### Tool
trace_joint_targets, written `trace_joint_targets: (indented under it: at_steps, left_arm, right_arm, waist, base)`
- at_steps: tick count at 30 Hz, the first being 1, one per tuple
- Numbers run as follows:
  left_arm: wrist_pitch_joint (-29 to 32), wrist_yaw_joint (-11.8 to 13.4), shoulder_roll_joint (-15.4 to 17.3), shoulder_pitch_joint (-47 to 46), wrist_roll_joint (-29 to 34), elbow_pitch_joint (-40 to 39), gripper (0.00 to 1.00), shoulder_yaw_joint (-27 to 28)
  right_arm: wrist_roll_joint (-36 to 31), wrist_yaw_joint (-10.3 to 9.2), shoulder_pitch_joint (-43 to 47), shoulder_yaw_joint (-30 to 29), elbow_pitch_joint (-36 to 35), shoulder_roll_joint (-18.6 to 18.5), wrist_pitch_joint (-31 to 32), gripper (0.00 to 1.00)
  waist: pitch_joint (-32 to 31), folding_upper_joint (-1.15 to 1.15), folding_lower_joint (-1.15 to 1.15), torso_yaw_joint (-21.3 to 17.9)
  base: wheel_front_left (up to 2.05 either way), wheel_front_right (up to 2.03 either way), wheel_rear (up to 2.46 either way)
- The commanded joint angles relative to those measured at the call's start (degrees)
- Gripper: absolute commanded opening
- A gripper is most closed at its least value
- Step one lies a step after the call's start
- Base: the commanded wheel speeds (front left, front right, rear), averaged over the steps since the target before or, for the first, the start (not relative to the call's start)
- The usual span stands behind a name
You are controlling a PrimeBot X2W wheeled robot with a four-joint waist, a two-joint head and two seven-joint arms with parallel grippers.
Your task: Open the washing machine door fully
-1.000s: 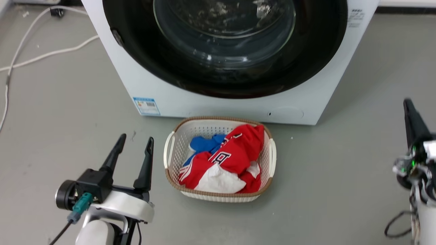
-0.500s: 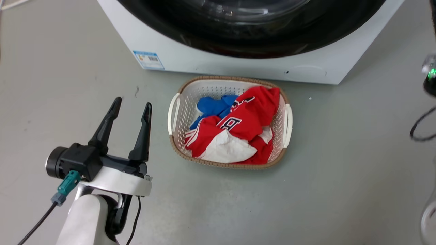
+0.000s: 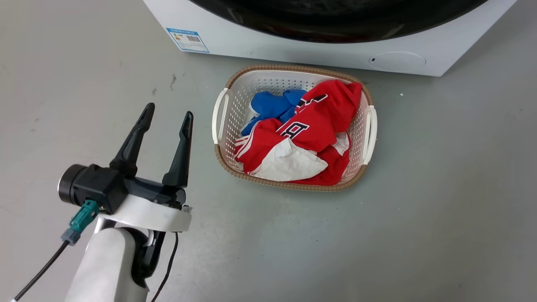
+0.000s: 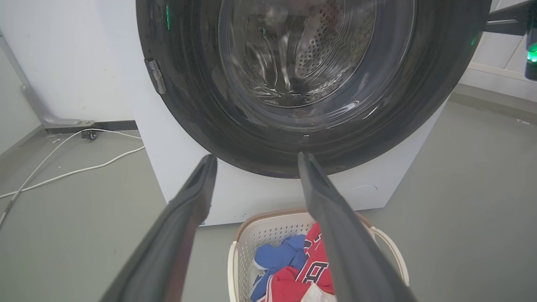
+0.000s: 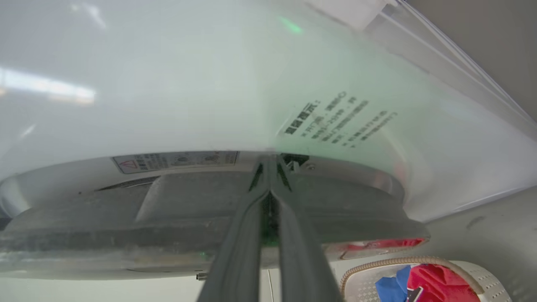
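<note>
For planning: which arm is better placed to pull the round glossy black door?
Right: the right gripper, fingers together, reaches the rim of the round glossy black door; the open left gripper hangs beside the white basket.

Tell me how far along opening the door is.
Done: the door is slightly ajar. In hand: the right gripper, shut, points its tips at the door's rim. To do: swinging the door fully open. The left gripper hangs open, holding nothing.

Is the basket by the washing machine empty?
No, the laundry basket holds crumpled red clothes and a blue piece.
</note>
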Motion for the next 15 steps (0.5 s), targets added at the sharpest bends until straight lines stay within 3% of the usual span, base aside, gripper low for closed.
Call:
trace_joint_targets:
  at_steps: [1,8,15]
  left_arm:
    - [-0.1,0.0,0.3,-1.3,-0.4,-0.3,1.0,-0.5]
    - [-0.1,0.0,0.2,-1.7,-0.7,-0.1,1.0,-0.8]
    - [-0.1,0.0,-0.4,-0.6,-0.2,0.6,1.0,-1.0]
  right_arm:
    - [-2.2,0.09,-3.6,-1.0,2.6,0.5,2.0,0.0]
    - [-5.4,0.1,-6.5,-1.9,7.3,0.5,9.7,0.0]
    - [-7.0,0.09,-3.3,-2.2,8.7,-1.1,16.1,0.0]
  waist:
    - [1.0,0.0,-0.01,0.3]
    - [1.0,0.0,-0.01,0.6]
    - [-1.4,0.0,-0.01,0.3]
  base:
    - [0.0,0.0,0.0]
    - [0.0,0.0,0.0]
    - [0.0,0.0,0.0]
